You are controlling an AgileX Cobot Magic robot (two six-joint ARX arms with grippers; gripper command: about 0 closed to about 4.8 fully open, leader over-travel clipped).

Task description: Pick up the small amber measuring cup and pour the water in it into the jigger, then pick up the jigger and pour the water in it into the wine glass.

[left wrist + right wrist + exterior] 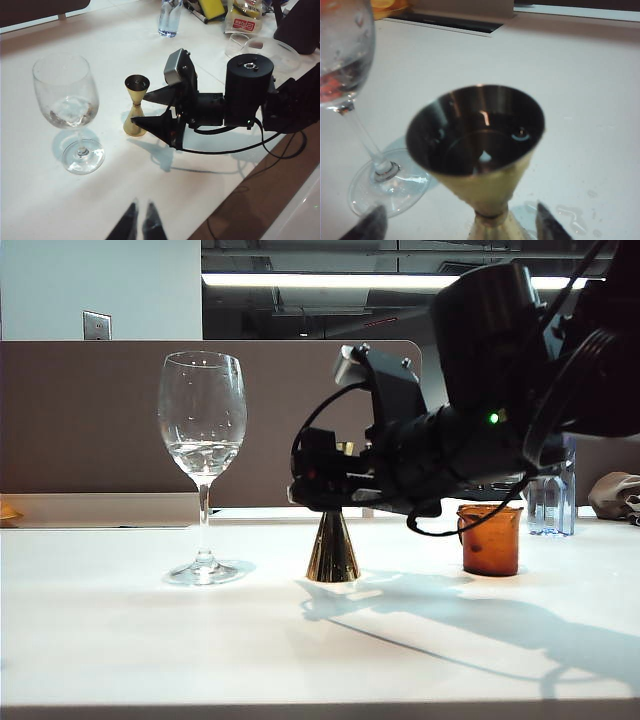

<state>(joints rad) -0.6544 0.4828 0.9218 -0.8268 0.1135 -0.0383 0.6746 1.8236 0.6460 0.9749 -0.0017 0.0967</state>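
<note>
Evidently the right tool point(150, 107) stands open astride the jigger's point(135, 105) waist on the desk point(150, 640) beside the glass point(203, 465), set for a pinch-and-tip, while the left tool point(140, 225) hangs back nearly closed, empty.

Upright on table: wine glass point(202, 430) (some water inside), gold jigger point(136, 104) beside, amber measuring cup point(490, 539) farther right.
</note>
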